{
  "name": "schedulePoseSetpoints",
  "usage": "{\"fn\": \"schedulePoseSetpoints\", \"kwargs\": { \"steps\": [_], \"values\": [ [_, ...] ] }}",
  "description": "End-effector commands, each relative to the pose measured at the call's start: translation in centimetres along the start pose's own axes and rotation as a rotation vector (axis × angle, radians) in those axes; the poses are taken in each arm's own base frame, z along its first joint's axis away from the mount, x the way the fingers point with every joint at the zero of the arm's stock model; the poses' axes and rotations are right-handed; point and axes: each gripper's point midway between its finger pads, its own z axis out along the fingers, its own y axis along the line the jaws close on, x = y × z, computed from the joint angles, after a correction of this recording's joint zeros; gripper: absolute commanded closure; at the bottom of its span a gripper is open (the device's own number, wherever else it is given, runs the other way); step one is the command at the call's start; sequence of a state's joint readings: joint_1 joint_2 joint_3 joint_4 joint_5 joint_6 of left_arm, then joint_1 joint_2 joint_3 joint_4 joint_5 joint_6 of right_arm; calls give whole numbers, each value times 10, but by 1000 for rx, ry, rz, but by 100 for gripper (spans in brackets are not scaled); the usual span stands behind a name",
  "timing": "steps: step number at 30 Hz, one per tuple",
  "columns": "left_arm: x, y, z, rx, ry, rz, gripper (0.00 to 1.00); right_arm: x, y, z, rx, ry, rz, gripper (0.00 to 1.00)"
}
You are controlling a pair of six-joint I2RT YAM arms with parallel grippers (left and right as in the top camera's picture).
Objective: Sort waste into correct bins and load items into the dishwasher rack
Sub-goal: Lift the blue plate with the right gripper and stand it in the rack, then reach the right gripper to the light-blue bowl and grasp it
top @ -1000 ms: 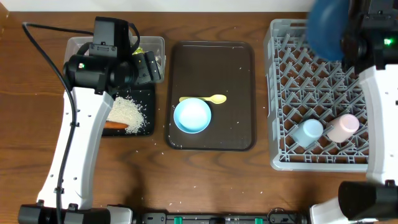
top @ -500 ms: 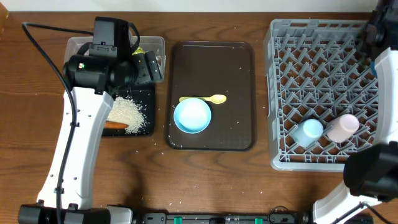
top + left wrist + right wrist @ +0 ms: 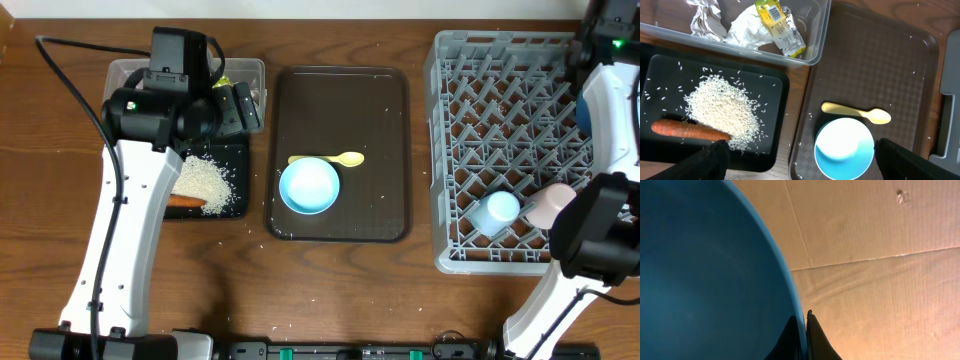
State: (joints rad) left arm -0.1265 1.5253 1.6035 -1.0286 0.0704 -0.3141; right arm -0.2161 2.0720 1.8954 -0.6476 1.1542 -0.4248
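Waste (image 3: pixel 205 180) binned, cups (image 3: pixel 497 212) in rack (image 3: pixel 500 100); right claw (image 3: pixel 805 325) pinches plate (image 3: pixel 700 280) over right edge; left claw (image 3: pixel 800 155) wide, empty; bowl (image 3: pixel 309 187), spoon (image 3: pixel 340 159) pending.

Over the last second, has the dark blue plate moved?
Yes. The dark blue plate went rightward, from above the dishwasher rack's far edge to its right side.

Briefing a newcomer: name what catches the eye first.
The grey dishwasher rack on the right, a light blue cup and pale pink cup in its near corner. Centrally, a light blue bowl beside a yellow spoon on the brown tray. The dark blue plate, pinched by the right gripper, fills half its wrist view.
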Motion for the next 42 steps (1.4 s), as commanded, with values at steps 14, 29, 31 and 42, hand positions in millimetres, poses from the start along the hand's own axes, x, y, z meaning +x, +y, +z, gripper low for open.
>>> {"fn": "schedulePoseSetpoints", "kwargs": {
  "steps": [14,29,31,42],
  "values": [
    [-1,2,0,-14,-3,4,5,-20,74,-35,-234,-131,-209,92],
    [-1,2,0,-14,-3,4,5,-35,108,-90,-301,-267,-418,50],
    [-1,2,0,-14,-3,4,5,-32,110,-92,-303,-264,-467,42],
    [-1,2,0,-14,-3,4,5,-49,89,-144,-345,-384,-345,7]
  ]
}}
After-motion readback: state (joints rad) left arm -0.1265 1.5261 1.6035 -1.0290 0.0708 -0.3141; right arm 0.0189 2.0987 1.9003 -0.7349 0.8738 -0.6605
